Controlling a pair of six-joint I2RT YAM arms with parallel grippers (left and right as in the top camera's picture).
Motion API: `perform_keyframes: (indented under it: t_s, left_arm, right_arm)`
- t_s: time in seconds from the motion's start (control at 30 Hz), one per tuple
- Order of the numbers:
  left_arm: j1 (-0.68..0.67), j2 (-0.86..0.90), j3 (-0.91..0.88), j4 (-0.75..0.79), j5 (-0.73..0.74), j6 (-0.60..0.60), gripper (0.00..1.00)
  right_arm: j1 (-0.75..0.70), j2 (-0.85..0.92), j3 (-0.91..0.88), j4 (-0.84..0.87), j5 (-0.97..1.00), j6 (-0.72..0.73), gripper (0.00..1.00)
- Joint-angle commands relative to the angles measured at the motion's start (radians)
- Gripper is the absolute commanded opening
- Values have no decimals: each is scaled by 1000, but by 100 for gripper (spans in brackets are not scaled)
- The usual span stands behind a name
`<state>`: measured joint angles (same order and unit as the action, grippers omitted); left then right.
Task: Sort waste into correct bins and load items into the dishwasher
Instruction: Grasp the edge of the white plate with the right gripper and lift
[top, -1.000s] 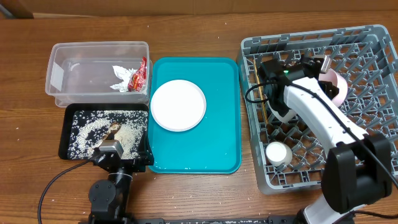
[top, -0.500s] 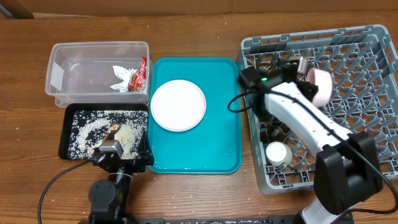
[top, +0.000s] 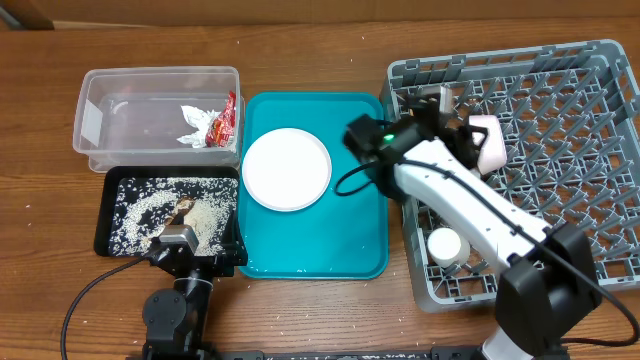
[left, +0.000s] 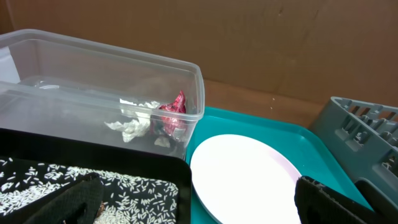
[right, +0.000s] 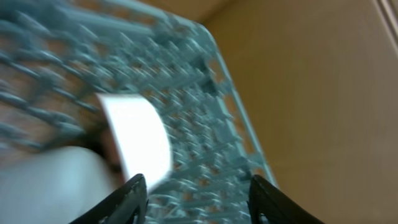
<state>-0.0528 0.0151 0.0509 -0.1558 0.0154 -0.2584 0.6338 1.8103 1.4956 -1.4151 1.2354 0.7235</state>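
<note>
While your right gripper (right: 198, 186) hangs open over rear-left corner of rack (top: 570, 200), plate (top: 286, 168) lies to its left, on rear half of tray (top: 340, 235); left gripper (left: 202, 202), open, looks nearer.

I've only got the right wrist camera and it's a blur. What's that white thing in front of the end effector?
Observer: Overhead shows a pale bowl tipped on its side among the pegs of the grey rack.
Operator: Anything else in the rack?
Observer: A small white cup, in its near corner beside the teal tray.
Operator: What's outside it?
Observer: A round plate lies on that tray.
</note>
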Motion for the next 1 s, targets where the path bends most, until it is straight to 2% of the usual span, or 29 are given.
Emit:
perform_keyframes:
  t_s: [0.0,0.07,0.2,0.33,0.6,0.73,0.93,0.97]
  left_arm:
    - [-10,-11,-12,6,0,11,100]
    - [-10,-11,-12,6,0,11,100]
    - [-10,-11,-12,6,0,11,100]
    - [-10,-11,-12,6,0,11,100]
    - [-10,-11,-12,6,0,11,100]
    - [-10,-11,-12,6,0,11,100]
    - [-10,-11,-12,6,0,11,100]
    - [-10,-11,-12,6,0,11,100]
  right_arm:
    - [67,0,121,29,-178,9,63]
    - [90,0,167,93,-357,-36,63]
    - [86,2,161,320,-871,-272,64]
    - [61,16,107,468,-1146,-290,64]
    - [-5,146,22,591,-1334,-276,62]
    - [-42,243,20,611,-1347,-191,50]
    - [-72,288,19,637,-1420,-192,33]
    - [-71,288,19,637,-1420,-192,32]
